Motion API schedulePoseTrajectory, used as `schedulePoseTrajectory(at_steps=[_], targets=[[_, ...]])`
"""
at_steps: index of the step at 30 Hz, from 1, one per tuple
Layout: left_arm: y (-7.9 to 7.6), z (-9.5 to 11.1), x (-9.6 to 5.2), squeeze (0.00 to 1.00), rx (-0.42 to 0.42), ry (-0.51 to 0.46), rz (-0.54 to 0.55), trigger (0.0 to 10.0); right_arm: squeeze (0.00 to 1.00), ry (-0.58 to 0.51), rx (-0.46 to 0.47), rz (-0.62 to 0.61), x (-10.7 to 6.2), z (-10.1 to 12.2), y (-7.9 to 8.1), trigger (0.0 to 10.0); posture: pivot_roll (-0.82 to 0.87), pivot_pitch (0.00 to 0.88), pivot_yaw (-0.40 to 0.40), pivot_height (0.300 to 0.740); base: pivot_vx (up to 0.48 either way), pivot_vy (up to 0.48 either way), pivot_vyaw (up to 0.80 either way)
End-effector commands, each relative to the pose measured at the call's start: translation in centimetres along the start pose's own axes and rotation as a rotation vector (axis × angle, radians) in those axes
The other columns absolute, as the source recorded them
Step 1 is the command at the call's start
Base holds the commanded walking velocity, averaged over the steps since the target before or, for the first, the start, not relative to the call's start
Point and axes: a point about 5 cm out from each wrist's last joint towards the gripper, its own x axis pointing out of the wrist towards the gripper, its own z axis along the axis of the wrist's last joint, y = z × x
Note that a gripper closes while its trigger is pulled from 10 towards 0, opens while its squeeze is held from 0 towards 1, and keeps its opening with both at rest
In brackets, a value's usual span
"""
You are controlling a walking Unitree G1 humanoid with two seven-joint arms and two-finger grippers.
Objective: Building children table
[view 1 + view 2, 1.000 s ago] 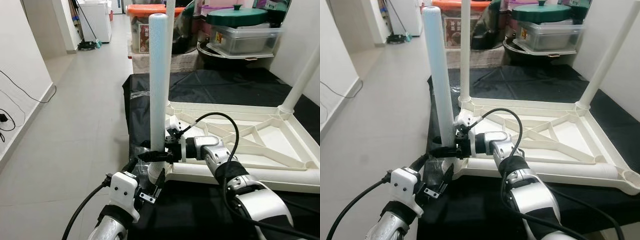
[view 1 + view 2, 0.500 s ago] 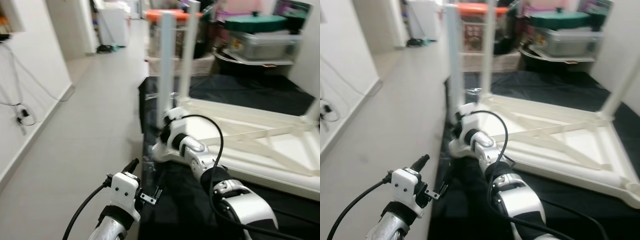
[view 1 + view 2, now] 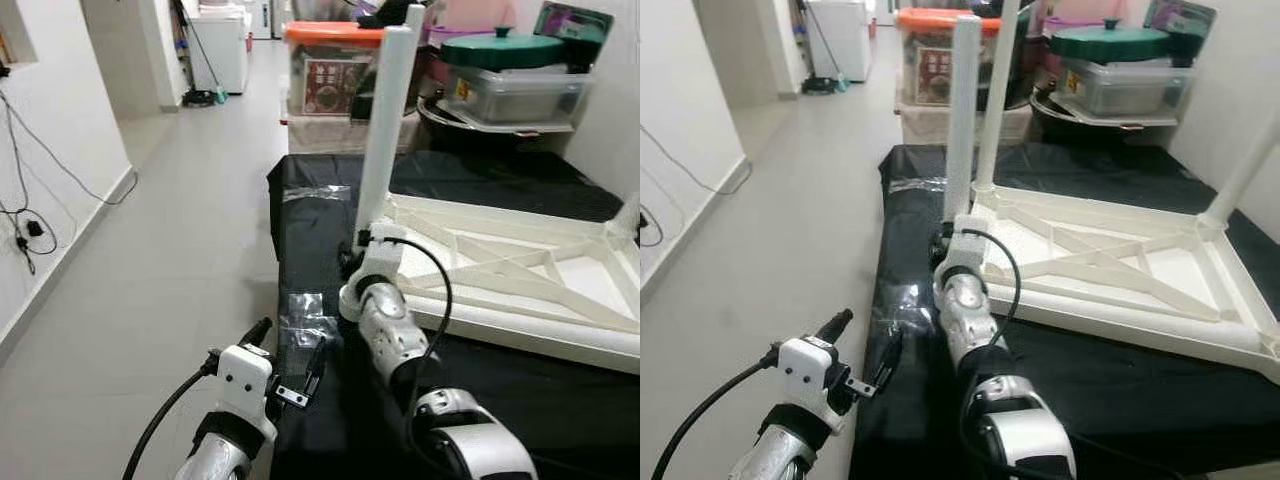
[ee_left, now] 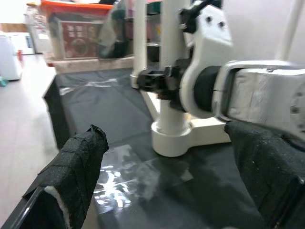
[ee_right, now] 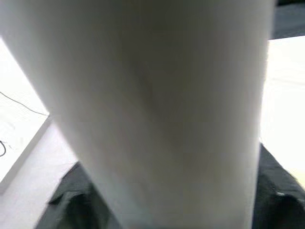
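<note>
I judge three legs fitted: my right pincer [image 4: 152,81] is clamped on the near-corner leg [image 3: 385,120] of the upturned tabletop [image 3: 520,275], my left pincer [image 3: 290,365] hovers open.

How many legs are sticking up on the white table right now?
3. The near-left leg has the right gripper closed around it. The far-left leg stands just behind it. The far-right leg is at the far right corner. The near right corner looks bare.
</note>
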Motion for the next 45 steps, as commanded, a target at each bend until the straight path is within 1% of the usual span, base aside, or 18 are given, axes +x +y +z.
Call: schedulePoseTrajectory(at_steps=[1, 5, 7, 8, 11, 19, 23, 28, 29, 30, 31, 33, 35, 38, 41, 42, 44, 45], targets=[[0.0, -0.4, 0.0, 0.0, 0.004, 0.023, 0.001, 10.0, 0.0, -0.052, 0.014, 0.09, 0.2, 1.1, 0.4, 10.0, 0.01, 0.0, -0.031, 0.74, 0.0, 0.0, 0.0], [0.0, -0.5, 0.0, 0.0, 0.003, 0.023, 0.002, 10.0, 0.0, -0.048, 0.018, 0.258, 0.3, 1.6, 0.9, 10.0, 0.01, 0.0, -0.031, 0.74, 0.0, 0.0, 0.0], [0.0, -0.5, 0.0, 0.0, 0.001, 0.023, 0.002, 10.0, 0.0, -0.004, 0.011, 0.542, 0.0, 1.6, 1.3, 10.0, 0.01, 0.0, -0.031, 0.74, 0.0, 0.0, 0.0], [0.0, -0.5, 0.0, 0.0, 0.001, 0.023, 0.002, 10.0, 0.0, -0.004, 0.011, 0.542, 0.0, 1.6, 1.3, 10.0, 0.01, 0.0, -0.031, 0.74, 0.0, 0.0, 0.0], [0.0, -0.5, 0.0, 0.0, 0.002, 0.023, 0.0, 10.0, 0.0, 0.081, -0.022, 0.836, -0.7, 1.6, 0.9, 10.0, 0.01, 0.0, -0.03, 0.74, 0.0, 0.0, 0.0], [0.0, -0.5, 0.0, 0.0, 0.004, 0.024, -0.002, 10.0, 0.0, 0.222, -0.07, 1.139, -1.3, 2.1, 1.0, 10.0, 0.02, 0.0, -0.032, 0.74, 0.0, 0.0, 0.0], [0.1, -0.5, -0.1, 0.0, 0.004, 0.024, 0.005, 10.0, 0.0, 0.319, -0.077, 1.389, -2.4, 2.0, 1.6, 10.0, 0.03, 0.0, -0.036, 0.74, 0.0, 0.0, 0.0], [0.1, -0.6, -0.1, 0.0, 0.003, 0.025, 0.011, 10.0, 0.0, 0.369, -0.13, 1.494, -3.0, 1.6, 2.0, 10.0, 0.03, 0.0, -0.036, 0.74, 0.0, 0.0, 0.0], [0.1, -0.6, -0.1, 0.0, 0.003, 0.025, 0.01, 10.0, 0.0, 0.393, -0.146, 1.51, -3.1, 1.3, 2.0, 4.9, 0.03, 0.0, -0.036, 0.74, 0.0, 0.0, 0.0], [0.1, -0.6, -0.1, 0.0, 0.003, 0.025, 0.01, 10.0, 0.0, 0.393, -0.146, 1.51, -3.1, 1.3, 2.0, 4.9, 0.03, 0.0, -0.036, 0.74, 0.0, 0.0, 0.0], [0.1, -0.6, -0.1, 0.0, 0.003, 0.026, 0.009, 10.0, 0.0, 0.409, -0.173, 1.512, -3.2, 0.9, 2.0, 0.0, 0.03, 0.0, -0.036, 0.74, 0.0, 0.0, 0.0], [0.1, -0.6, -0.1, 0.0, 0.003, 0.026, 0.009, 10.0, 0.0, 0.399, -0.198, 1.476, -3.1, 0.7, 2.0, 0.0, 0.03, 0.0, -0.036, 0.74, 0.0, 0.0, 0.0], [0.1, -0.6, -0.1, 0.0, 0.002, 0.028, 0.008, 10.0, 0.0, 0.257, -0.26, 1.245, -1.8, 1.0, 2.6, 0.0, 0.03, 0.0, -0.035, 0.74, 0.0, 0.0, 0.0], [0.1, -0.6, -0.1, 0.0, 0.001, 0.028, 0.008, 10.0, 0.0, 0.205, -0.261, 1.159, -1.4, 1.2, 2.7, 0.0, 0.03, 0.0, -0.033, 0.74, 0.0, 0.0, 0.0], [0.1, -0.7, -0.1, 0.0, 0.0, 0.03, 0.007, 10.0, 0.0, 0.122, -0.199, 0.82, 0.2, 2.0, 2.0, 0.0, 0.03, 0.0, -0.033, 0.74, 0.0, 0.0, 0.0], [0.1, -0.7, -0.1, 0.0, 0.0, 0.03, 0.007, 10.0, 0.0, 0.122, -0.199, 0.82, 0.2, 2.0, 2.0, 0.0, 0.03, 0.0, -0.033, 0.74, 0.0, 0.0, 0.0], [0.1, -0.7, -0.1, 0.0, 0.0, 0.03, 0.007, 10.0, 0.0, 0.098, -0.201, 0.661, 0.8, 2.3, 1.4, 0.0, 0.03, 0.0, -0.034, 0.74, 0.0, 0.0, 0.0], [0.1, -0.7, -0.1, 0.0, 0.0, 0.031, 0.007, 10.0, 0.0, 0.074, -0.195, 0.494, 1.2, 2.4, 0.4, 0.0, 0.03, 0.0, -0.034, 0.74, 0.0, 0.0, 0.0]])
